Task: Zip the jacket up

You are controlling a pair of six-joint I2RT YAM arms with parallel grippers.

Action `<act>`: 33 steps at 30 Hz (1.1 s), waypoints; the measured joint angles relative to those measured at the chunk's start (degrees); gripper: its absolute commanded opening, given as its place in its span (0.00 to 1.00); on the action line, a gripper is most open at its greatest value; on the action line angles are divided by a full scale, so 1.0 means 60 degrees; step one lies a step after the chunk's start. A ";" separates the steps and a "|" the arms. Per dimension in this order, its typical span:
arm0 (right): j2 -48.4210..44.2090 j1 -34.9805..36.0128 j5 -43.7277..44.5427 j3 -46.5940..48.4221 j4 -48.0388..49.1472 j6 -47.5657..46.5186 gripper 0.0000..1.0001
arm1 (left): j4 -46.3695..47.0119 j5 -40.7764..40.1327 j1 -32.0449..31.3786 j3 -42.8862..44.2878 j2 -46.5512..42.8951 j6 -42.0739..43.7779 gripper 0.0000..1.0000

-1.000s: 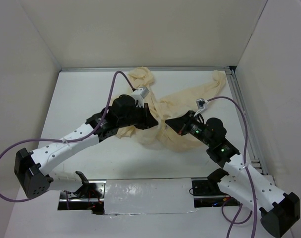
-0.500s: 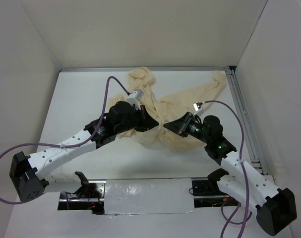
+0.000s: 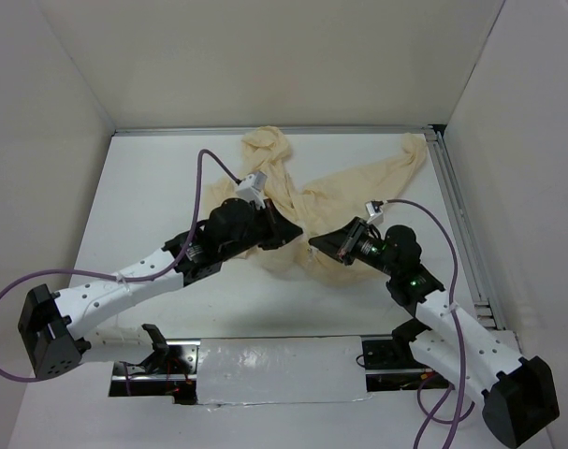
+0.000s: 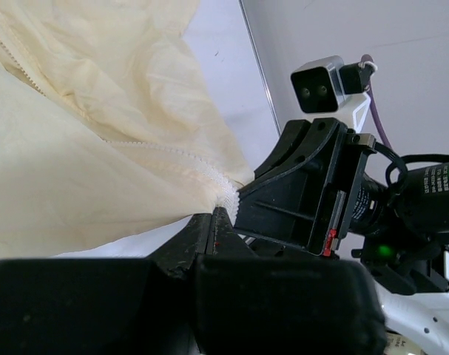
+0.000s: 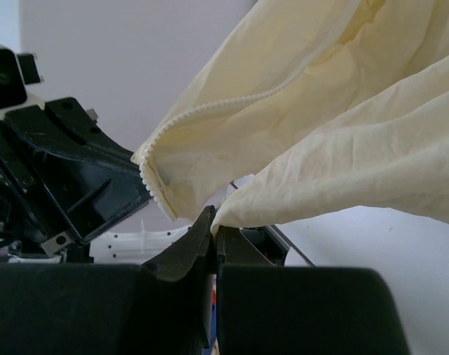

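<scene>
On the far middle and right of the white table (image 3: 162, 178), the jacket (image 3: 358, 182) lies crumpled. It is thin, soft, pale-yellow cloth, heavily wrinkled, with one bunched lobe near the back edge and one long strip reaching toward the far right corner. Its near portion is gathered between the two arms. The left gripper (image 3: 291, 230) has its black fingers pressed together, pinching a fabric edge. The left wrist view shows the cloth drawn to a point at the fingertips (image 4: 202, 231), with a row of fine zipper teeth (image 4: 172, 153) running along the seam into the pinch. The right gripper (image 3: 315, 246) is likewise pressed together on a fold of the jacket. In its wrist view the cloth rises from the closed tips, and the toothed edge (image 5: 152, 185) curves just beside them, into the left gripper's fingertips. The two grippers sit tip to tip, very near each other; whether they touch cannot be determined. A purple cable (image 3: 206, 173) arcs over the left arm.
</scene>
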 measured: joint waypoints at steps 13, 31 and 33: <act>-0.0204 -0.0124 0.0554 -0.0346 0.0659 0.1275 0.00 | -0.0168 -0.1504 -0.0809 -0.0058 0.0149 -0.0816 0.00; -0.0306 -0.0219 0.0729 -0.0346 0.0663 0.1461 0.00 | -0.0459 -0.2113 -0.0871 -0.0058 0.0222 -0.1195 0.00; -0.0306 -0.0219 0.0725 -0.0346 0.0663 0.1453 0.00 | -0.0466 -0.2127 -0.0871 -0.0058 0.0222 -0.1202 0.00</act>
